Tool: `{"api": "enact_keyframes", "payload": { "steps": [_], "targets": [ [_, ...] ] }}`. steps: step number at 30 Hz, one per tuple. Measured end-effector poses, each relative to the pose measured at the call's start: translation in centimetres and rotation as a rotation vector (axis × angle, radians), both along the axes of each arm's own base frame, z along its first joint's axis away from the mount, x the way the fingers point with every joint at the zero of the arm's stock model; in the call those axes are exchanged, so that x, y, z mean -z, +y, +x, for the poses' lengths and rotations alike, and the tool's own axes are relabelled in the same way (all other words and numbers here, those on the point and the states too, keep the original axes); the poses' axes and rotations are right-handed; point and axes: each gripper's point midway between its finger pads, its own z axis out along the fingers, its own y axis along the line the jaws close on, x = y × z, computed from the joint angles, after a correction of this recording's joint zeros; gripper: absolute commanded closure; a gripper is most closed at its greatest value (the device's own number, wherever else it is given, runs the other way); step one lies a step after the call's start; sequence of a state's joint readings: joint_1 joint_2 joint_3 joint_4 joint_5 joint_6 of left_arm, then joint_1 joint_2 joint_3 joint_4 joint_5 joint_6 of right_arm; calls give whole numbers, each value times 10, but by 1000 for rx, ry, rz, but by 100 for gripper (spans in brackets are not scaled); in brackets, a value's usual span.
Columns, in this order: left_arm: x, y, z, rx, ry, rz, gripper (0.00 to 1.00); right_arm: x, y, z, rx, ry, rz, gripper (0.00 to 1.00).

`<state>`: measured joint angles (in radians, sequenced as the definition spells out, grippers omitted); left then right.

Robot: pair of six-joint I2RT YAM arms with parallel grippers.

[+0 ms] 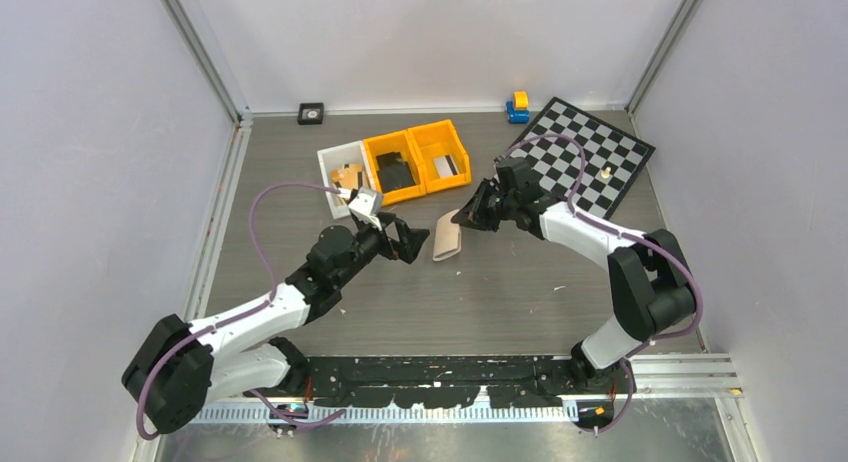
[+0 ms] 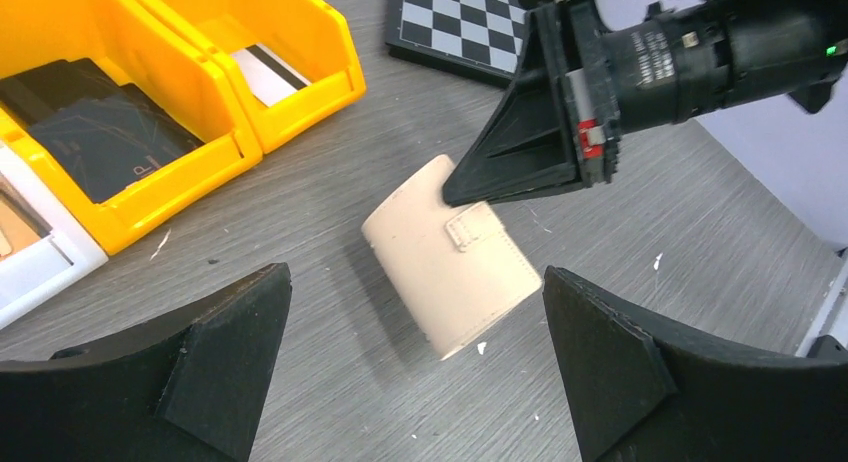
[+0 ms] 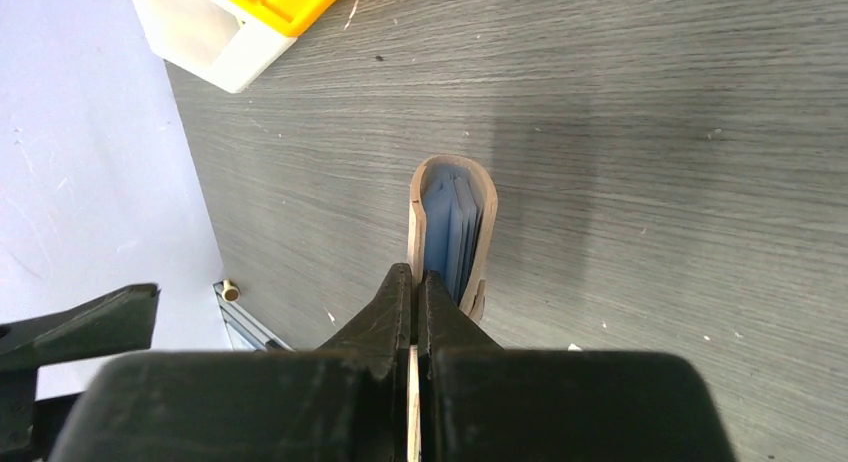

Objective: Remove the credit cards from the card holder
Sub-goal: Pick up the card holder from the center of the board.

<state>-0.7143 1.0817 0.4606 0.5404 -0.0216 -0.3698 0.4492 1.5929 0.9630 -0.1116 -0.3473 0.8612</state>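
Right jaws apparently pinch card holder (image 2: 450, 272), blue contents visible.

Grey wood-grain table (image 1: 500, 302), white flecks on it. Ctr: beige bifold card holder (image 1: 446, 237). 11 o'clock: white plastic bin (image 1: 335, 162) + 2 orange plastic bins (image 1: 385, 139), touching in a row. 1 o'clock: black/white checkerboard (image 1: 620, 142), set askew. 12 o'clock, far edge: blue/yellow toy (image 1: 518, 106). 11 o'clock, far edge: small black square obj (image 1: 311, 113).
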Motion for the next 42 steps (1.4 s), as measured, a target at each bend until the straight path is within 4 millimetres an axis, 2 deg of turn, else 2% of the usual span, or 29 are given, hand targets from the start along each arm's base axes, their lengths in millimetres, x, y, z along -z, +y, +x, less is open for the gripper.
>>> {"api": "enact_keyframes", "payload": {
  "steps": [10, 18, 21, 24, 26, 28, 31, 33, 38, 42],
  "targets": [
    [8, 23, -3, -82, -49, -13, 0, -38, -11, 2, 34, -119, -12, 100],
    [1, 9, -12, -14, -105, 11, 0, -39, -9, 1, 25, -113, 3, 100],
    [-12, -4, -16, -17, -156, 66, 0, -39, -9, 1, 25, -113, 3, 100],
    [-41, -22, -15, -28, -270, 163, 0, -39, -7, -1, 17, -110, 10, 100],
    [-49, -29, -17, -31, -355, 224, 0, -40, -6, -2, 6, -106, 19, 99],
    [-40, -32, -22, -20, -426, 298, 0, -40, -4, -5, -8, -96, 28, 100],
    [-9, -36, -27, 29, -473, 458, 0, -41, 0, -12, -34, -72, 49, 99],
    [2, -40, -29, 51, -496, 532, 0, -40, 2, -14, -46, -54, 64, 100],
    [23, -49, -31, 94, -533, 656, 0, -41, 6, -19, -56, -24, 88, 100],
    [30, -57, -31, 122, -538, 702, 0, -43, 8, -20, -57, -16, 107, 99]
  ]
}}
